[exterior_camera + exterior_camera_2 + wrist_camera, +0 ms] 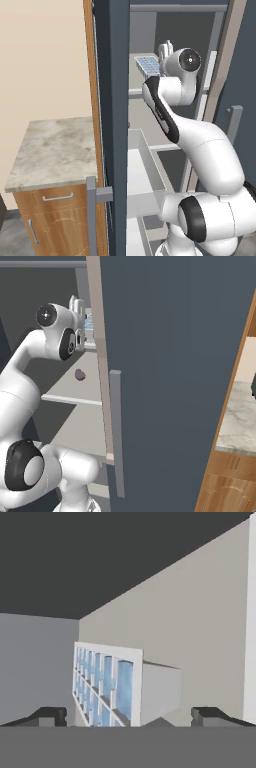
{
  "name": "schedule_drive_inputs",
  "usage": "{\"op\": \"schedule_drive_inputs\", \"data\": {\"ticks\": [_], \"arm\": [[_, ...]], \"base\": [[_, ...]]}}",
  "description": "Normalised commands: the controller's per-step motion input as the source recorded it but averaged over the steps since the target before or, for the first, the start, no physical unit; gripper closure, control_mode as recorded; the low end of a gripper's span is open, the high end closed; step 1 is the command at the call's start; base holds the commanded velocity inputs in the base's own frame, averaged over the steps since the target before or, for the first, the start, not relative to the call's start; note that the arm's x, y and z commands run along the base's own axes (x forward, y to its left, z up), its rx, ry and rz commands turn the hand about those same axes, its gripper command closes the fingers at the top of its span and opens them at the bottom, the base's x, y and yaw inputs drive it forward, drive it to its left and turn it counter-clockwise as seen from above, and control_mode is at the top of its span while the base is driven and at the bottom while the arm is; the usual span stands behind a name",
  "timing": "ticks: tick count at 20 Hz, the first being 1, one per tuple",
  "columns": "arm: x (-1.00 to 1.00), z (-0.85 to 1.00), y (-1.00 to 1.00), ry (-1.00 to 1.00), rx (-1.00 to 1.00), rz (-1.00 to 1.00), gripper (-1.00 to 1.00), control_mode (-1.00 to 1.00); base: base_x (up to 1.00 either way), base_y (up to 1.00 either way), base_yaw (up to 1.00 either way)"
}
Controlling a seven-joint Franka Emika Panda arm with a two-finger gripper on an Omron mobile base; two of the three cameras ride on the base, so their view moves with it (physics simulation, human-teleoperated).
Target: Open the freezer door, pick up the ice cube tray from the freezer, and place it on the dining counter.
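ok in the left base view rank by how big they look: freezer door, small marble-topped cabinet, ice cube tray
1. freezer door, edge-on and nearest the camera, so its size is unsure
2. small marble-topped cabinet
3. ice cube tray, clearly smallest

Plain cream wall (45, 55) at left, evenly lit; below it small wooden cabinet (60, 220) with marbled stone top (55, 150), grey bar handle on drawer, second handle on door; tall wood side panel (93, 100) beside; more marbled top (241, 421) on wood at right.
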Motion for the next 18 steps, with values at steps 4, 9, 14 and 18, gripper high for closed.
{"op": "schedule_drive_inputs", "data": {"ticks": [4,9,14,18], "arm": [[0.00,-0.10,0.02,0.04,0.00,0.00,-1.00,-1.00],[0.01,-0.07,0.12,0.02,0.00,0.00,-1.00,-1.00],[0.04,-0.07,0.13,0.00,0.00,0.00,-1.00,-1.00],[0.03,0.00,0.14,0.00,0.00,0.00,-1.00,-1.00]], "base": [[0.00,0.00,0.00],[0.00,0.00,0.00],[0.00,0.00,0.00],[0.00,0.00,0.00]]}}
